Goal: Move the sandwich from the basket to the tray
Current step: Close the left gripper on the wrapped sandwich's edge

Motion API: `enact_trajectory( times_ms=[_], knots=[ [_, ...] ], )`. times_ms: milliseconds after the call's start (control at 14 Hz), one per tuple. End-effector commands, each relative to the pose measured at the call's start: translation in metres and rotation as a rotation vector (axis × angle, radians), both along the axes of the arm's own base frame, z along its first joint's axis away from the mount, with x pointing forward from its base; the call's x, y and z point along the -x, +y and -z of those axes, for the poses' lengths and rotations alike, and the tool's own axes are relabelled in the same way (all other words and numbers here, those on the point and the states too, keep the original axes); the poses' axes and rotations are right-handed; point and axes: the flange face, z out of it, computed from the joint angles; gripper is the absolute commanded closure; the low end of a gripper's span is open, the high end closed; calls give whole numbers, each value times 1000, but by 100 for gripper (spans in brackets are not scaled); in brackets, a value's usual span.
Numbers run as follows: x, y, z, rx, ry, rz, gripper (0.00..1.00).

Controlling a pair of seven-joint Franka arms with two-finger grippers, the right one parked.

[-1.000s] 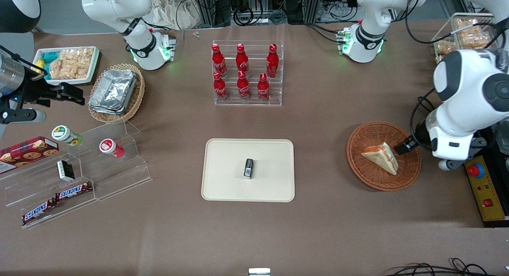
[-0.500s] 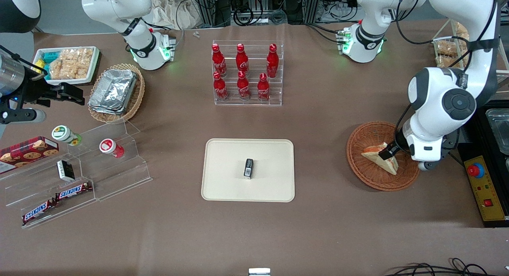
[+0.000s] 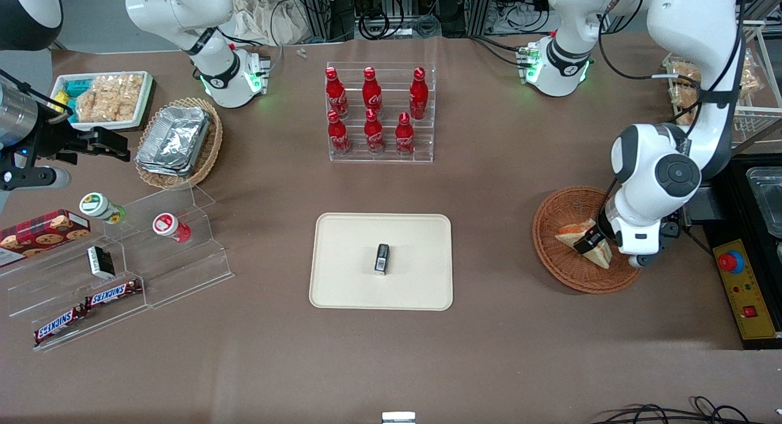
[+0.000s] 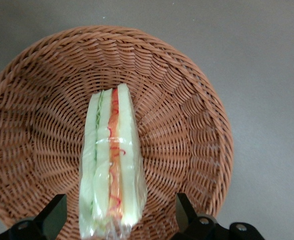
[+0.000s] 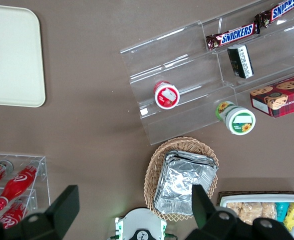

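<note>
The sandwich (image 3: 580, 238) (image 4: 112, 165), a plastic-wrapped wedge of pale bread with orange and green filling along its edge, lies in the round reddish-brown wicker basket (image 3: 556, 259) (image 4: 186, 125). My left gripper (image 3: 588, 243) (image 4: 121, 217) hangs just above it and is open, one finger on each side of the wedge's wide end, with gaps between pads and wrap. The cream tray (image 3: 348, 289) sits mid-table, toward the parked arm from the basket, with a small dark box (image 3: 382, 258) on it.
A clear rack of red bottles (image 3: 379, 112) stands farther from the front camera than the tray. A control box with a red button (image 3: 742, 289) lies beside the basket at the working arm's end. Clear steps with snacks (image 3: 116, 259) and a tan basket of foil trays (image 3: 177, 140) sit toward the parked arm's end.
My left arm has come down over the basket, bringing the gripper from higher up to just above the sandwich's wide end. The sandwich has not moved.
</note>
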Motion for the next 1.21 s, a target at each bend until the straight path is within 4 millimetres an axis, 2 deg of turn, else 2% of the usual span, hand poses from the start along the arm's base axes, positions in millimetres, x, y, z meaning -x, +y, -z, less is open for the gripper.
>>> enact_trajectory(
  times_ms=[0, 143, 286, 357, 429, 500, 571, 929, 1000, 1143],
  knots=[
    [9, 7, 19, -5, -25, -29, 1],
    [20, 9, 36, -4, -17, -32, 1],
    [22, 29, 48, -7, 2, -64, 1],
    [22, 29, 49, -7, 0, -64, 2],
    [22, 29, 50, -7, 1, -62, 15],
    [21, 29, 49, -8, 1, -55, 71],
    [20, 28, 48, -8, 0, -56, 100],
    [10, 25, 30, -4, -35, -41, 100],
    [6, 25, 22, -5, -45, -26, 100],
    [1, 22, -8, -9, -16, -12, 100]
  ],
)
